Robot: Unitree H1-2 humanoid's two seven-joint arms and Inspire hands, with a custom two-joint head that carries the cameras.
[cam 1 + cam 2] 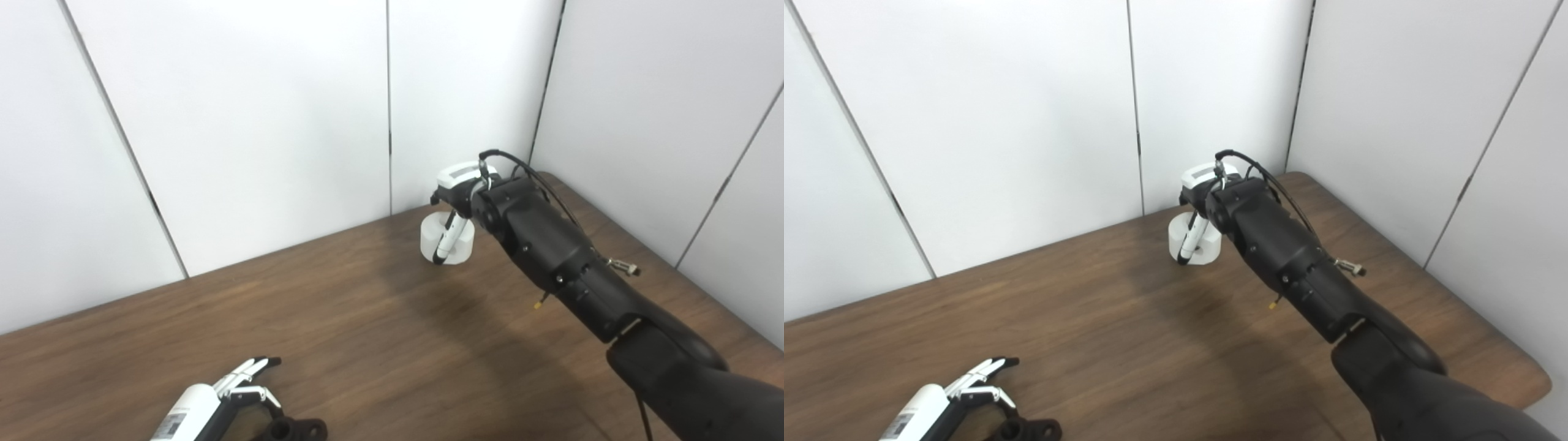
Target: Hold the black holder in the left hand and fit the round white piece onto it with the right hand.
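Reaching to 1 o'clock, the right hand point(456, 211) lays loose fingers on the matte round white piece point(446, 240); the left hand point(236, 392), fingers spread, touches the black holder point(294, 429) on the wood-grain table point(380, 331).

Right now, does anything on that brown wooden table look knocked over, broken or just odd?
Nothing stands out. The round white piece sits flat near the table's far edge with the right hand at it; the black holder lies by the left hand, half out of frame. No spills or damage visible.

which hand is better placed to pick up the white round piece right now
Right. The right hand is already over the white piece at the far end of the table, a finger against it; the left hand is near the black holder.
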